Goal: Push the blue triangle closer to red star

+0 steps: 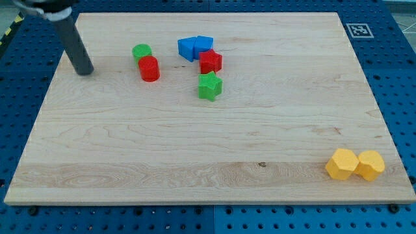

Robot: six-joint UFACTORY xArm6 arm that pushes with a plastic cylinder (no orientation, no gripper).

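While the pale, grained wooden table [195, 149] lies on a blue perforated base [390, 71], my tip [85, 71] rests at the table's ten o'clock, well to nine o'clock of every block; it is a bare rod with no fingers to part or close. The blue triangle [204, 44] sits by the red star [210, 62] at its ten o'clock, with a blue block [187, 48] beside it. A green star [209, 86], a ribbed green cylinder [142, 52] touching a red cylinder [149, 68], and two yellow blocks [355, 164] at four o'clock complete the table.

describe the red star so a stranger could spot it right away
Look at the cluster near the top middle of the board. The red star sits between the blue blocks above and the green star below; unlike the red cylinder further left, it has points.
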